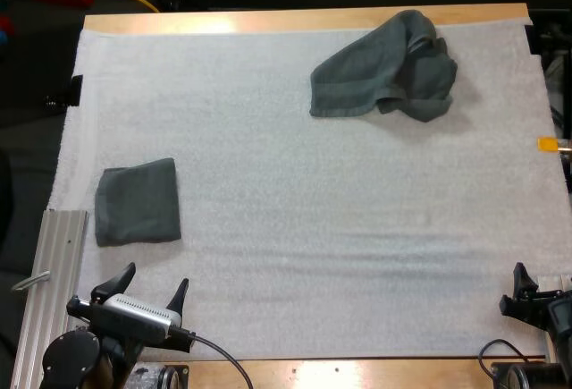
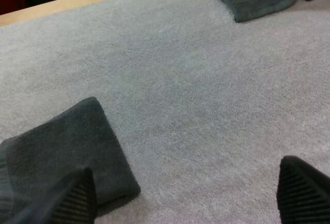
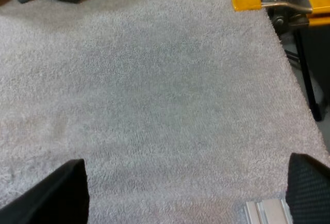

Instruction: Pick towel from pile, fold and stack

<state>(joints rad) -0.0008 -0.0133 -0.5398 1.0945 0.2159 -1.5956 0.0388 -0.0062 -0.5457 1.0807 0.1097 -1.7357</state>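
Grey-green crumpled towel [image 1: 384,67] lies far right on the white mat [image 1: 313,228]; folded towel [image 1: 137,201] near left.
Left claw [image 1: 156,275] and right claw [image 3: 186,162] both released, empty (at the near edge). Judged: next pick pending, calling for a reach to the crumpled towel.

The left arm [image 1: 134,315] stood at the near left, its silver wrist section angled forward and slightly rightward. The left gripper [image 1: 156,275] pointed ahead, held fairly high, its two black fingers [image 1: 121,280] spread wide with nothing between them. From the left wrist view, the ribbed pads [image 2: 77,199] stood far apart.

The right arm [image 1: 547,313] sat at the near right edge, mostly cut off. The right gripper [image 3: 185,190] faced forward with its jaws wide apart and clear. In the high view one fingertip [image 1: 519,274] rose upright; its partner was probably beyond the edge.
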